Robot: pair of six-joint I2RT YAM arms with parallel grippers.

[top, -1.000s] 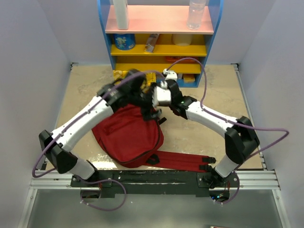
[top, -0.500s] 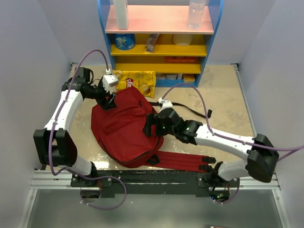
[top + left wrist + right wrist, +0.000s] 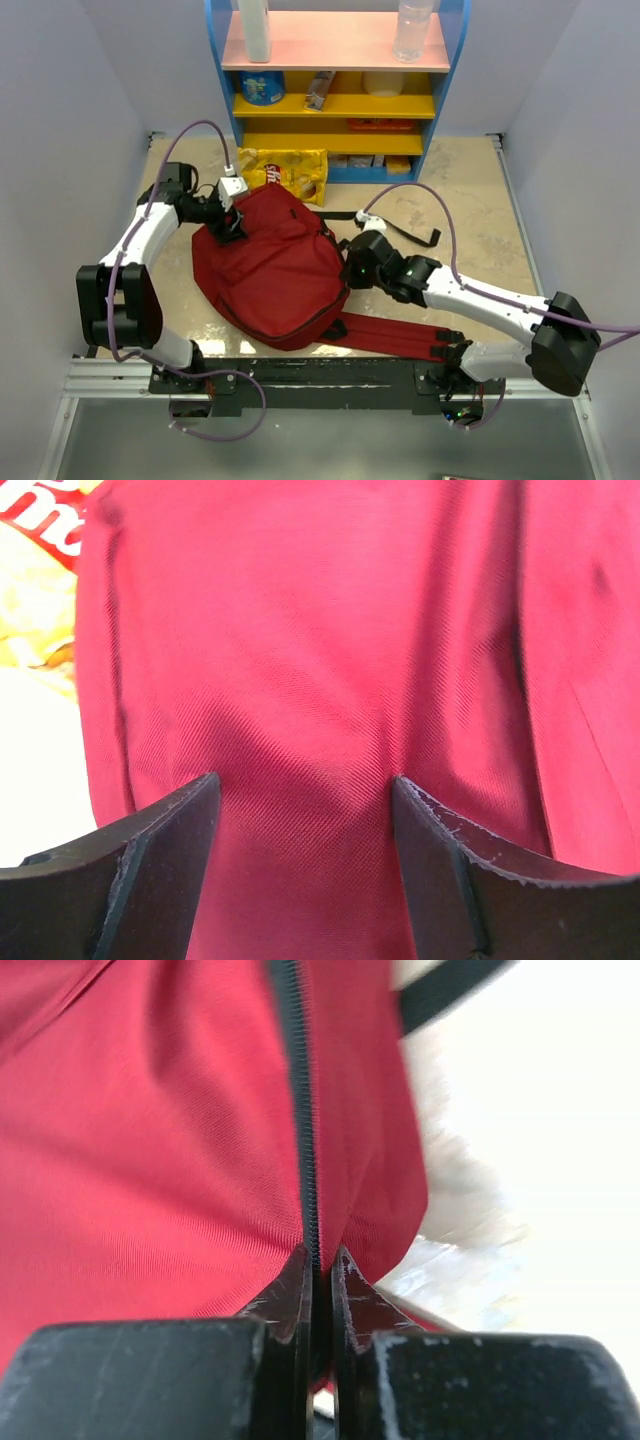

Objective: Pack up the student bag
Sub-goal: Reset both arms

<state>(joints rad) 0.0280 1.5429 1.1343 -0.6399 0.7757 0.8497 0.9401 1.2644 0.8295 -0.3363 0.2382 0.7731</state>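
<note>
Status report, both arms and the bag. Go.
Left gripper open, fingers astride student bag fabric, far-left corner. Right gripper shut on its zipper seam, right edge. Yellow snack packet beside bag's far edge, unpacked.

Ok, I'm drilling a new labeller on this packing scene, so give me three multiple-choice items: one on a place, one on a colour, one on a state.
1. Relative to the dark-red soft fabric backpack, where does the yellow crinkly snack packet lie?
A) under its straps
B) beyond it, at the foot of the blue-framed shelf unit
C) beside the arm bases

2. What colour is the shelf unit's top board?
A) pink
B) green
C) black

3. The right claw is:
A) wide open above bare table
B) gripping the packet
C) shut on the backpack's zip line

Answers: B, the top view shows the packet past the backpack's far edge, before the shelves. A, the board is plainly pink. C, the right wrist view shows the jaws together with the zip running between them.
</note>
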